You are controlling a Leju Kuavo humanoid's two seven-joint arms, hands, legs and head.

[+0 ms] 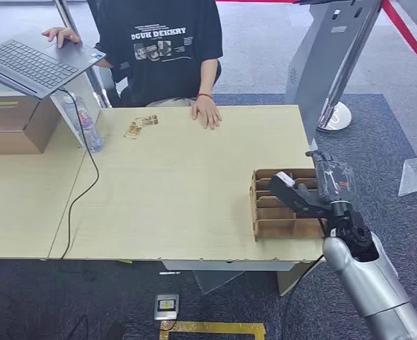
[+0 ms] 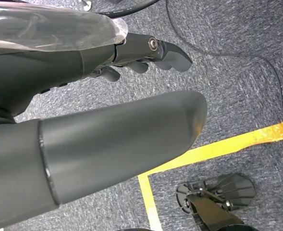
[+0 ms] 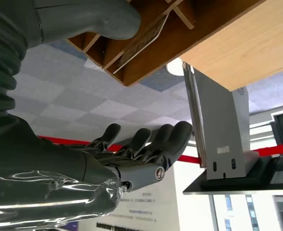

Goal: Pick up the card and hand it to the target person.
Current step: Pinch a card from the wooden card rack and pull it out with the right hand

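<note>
Left hand point(image 2: 96, 96) hangs over grey carpet point(image 2: 234, 72) with a yellow tape line point(image 2: 219, 147); fingers point(image 2: 168, 53) loosely extended, released, holding nothing. Right hand point(image 1: 307, 195) sits at the wooden slotted rack point(image 1: 270, 212) on the counter point(image 1: 185, 191); fingers point(image 3: 158, 142) apart, grasping nothing. Right wrist view shows a card point(image 3: 143, 41) standing in a rack slot by the thumb, print unreadable. Two more cards point(image 1: 141, 125) lie at the far edge beside a water bottle point(image 1: 86, 122). Person's shirt point(image 1: 158, 42) reads roughly "DGUK DEKKRY"; their hand point(image 1: 206, 111) rests on the counter.
</note>
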